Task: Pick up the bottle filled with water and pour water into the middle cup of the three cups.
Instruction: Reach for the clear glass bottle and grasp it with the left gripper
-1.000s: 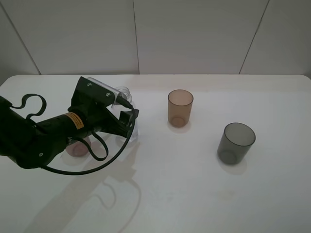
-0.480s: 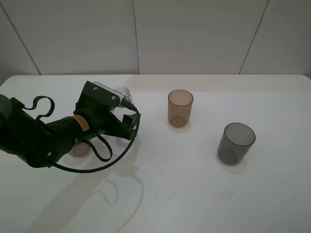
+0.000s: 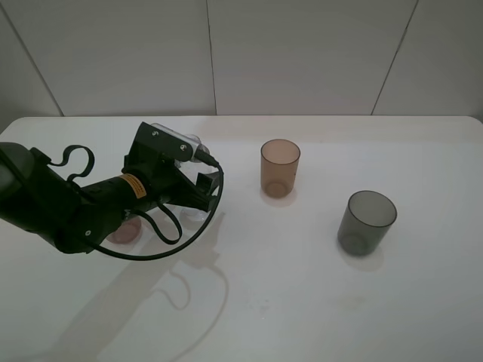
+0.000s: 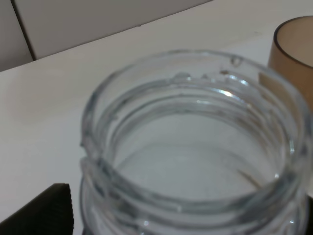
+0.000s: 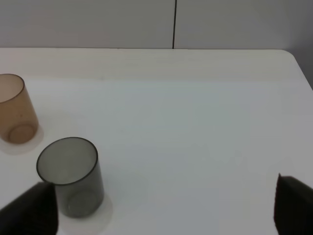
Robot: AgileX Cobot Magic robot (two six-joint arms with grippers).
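Observation:
The clear bottle point(image 3: 193, 143) is mostly hidden by my left gripper point(image 3: 199, 185), which is open around it at the left of the table. Its open threaded mouth point(image 4: 195, 147), with water inside, fills the left wrist view. The amber middle cup point(image 3: 280, 167) stands upright to the right of the bottle, apart from it, and shows at the edge of the left wrist view point(image 4: 293, 54). The dark grey cup point(image 3: 366, 222) stands further right. The pinkish cup point(image 3: 125, 230) is partly hidden behind my left arm. My right gripper point(image 5: 161, 213) is open and empty, out of the high view.
The white table point(image 3: 302, 302) has a wall behind it. In the right wrist view the grey cup point(image 5: 71, 176) and the amber cup point(image 5: 14, 110) stand to one side. My left arm's black cable point(image 3: 173, 241) loops down over the table.
My left arm has moved to the right, closer to the amber cup. The cups have not moved.

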